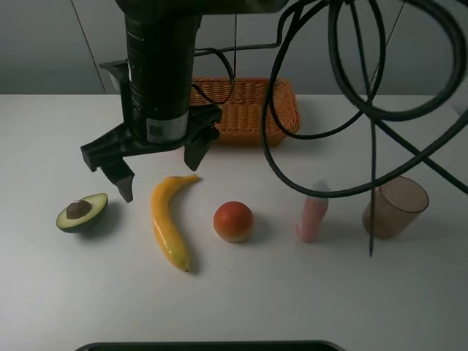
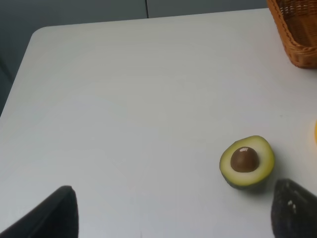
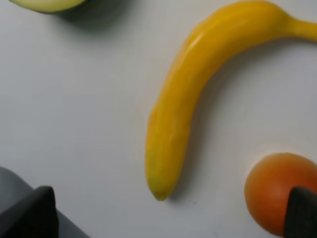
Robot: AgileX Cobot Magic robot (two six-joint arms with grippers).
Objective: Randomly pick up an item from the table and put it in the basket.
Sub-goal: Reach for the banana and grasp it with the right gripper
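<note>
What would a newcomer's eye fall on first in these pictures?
First, the large black gripper hanging open over the yellow banana left of centre. Next, the thick black cables looping across the right, and the orange-brown wicker basket at the far edge of the table.

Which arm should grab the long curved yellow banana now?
Right, probably. The right gripper, open, hovers over the long curved yellow banana; the left gripper, also open, sits nearer the halved green avocado.
</note>
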